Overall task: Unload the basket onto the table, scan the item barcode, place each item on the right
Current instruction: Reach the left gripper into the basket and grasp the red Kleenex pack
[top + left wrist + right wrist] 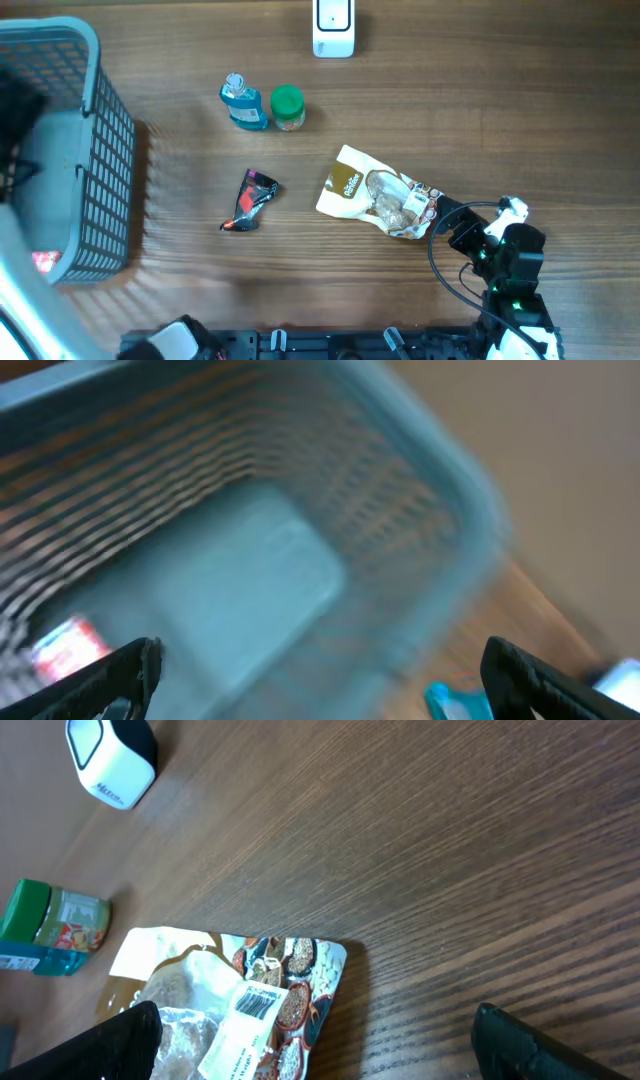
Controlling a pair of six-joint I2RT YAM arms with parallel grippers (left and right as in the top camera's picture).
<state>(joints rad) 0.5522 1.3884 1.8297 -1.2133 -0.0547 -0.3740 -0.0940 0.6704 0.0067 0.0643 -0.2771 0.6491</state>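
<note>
The white barcode scanner point(333, 30) stands at the far edge of the table and also shows as the scanner point(110, 760) in the right wrist view. A grain bag point(375, 195) lies flat in the middle. Its white barcode label point(258, 1002) faces up. My right gripper point(456, 226) is open just right of the bag's end; in its own view the right gripper point(320, 1060) has the bag's corner point(290, 980) between the wide fingers, not gripped. My left gripper point(330, 680) hangs open and empty over the basket point(300, 570), in a blurred view.
A blue-grey mesh basket point(105, 150) fills the left side, with a red-and-white item point(45, 260) lying in it. A blue bottle point(244, 103) and a green-lidded jar point(288, 108) stand behind the middle. A dark crumpled packet point(250, 200) lies left of the bag.
</note>
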